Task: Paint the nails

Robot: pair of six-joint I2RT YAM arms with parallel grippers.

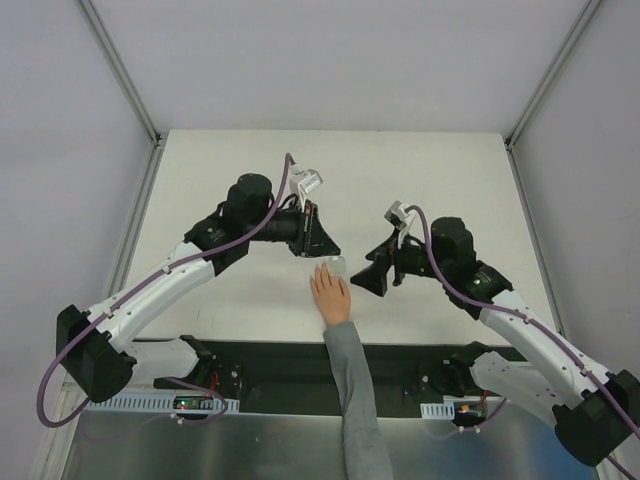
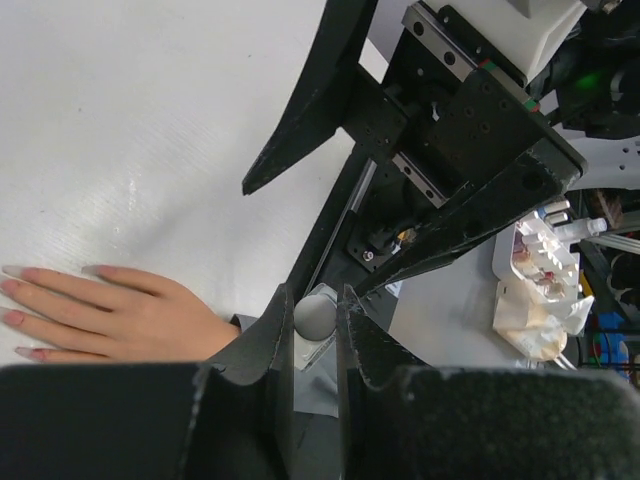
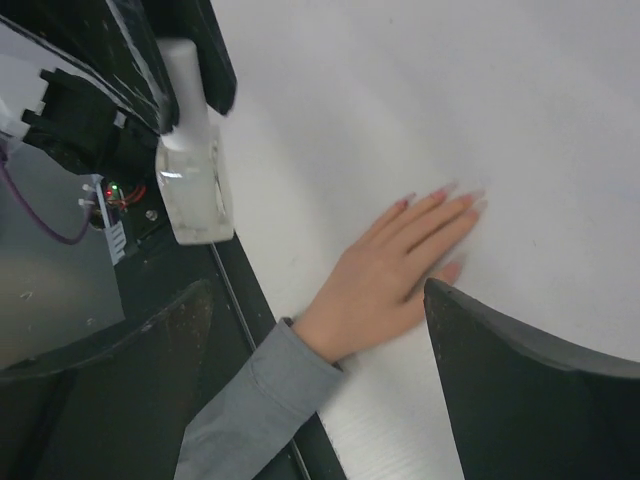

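Note:
A pale hand (image 1: 330,293) with a grey sleeve (image 1: 352,390) lies flat on the white table, fingers together and pointing away. Its nails (image 3: 445,188) are small pinkish tips, also seen at the left edge of the left wrist view (image 2: 14,291). My left gripper (image 1: 322,245) is shut on the white cap (image 2: 315,315) of a small clear bottle (image 3: 195,190), held just above and right of the fingertips. My right gripper (image 1: 377,277) is open and empty, hovering right of the hand; its fingers (image 3: 530,390) straddle the wrist in its own view.
The black base strip (image 1: 270,365) runs along the table's near edge under the sleeve. Grey walls with metal posts (image 1: 120,70) enclose the table. A white plastic part (image 2: 540,290) sits on the bench off the table.

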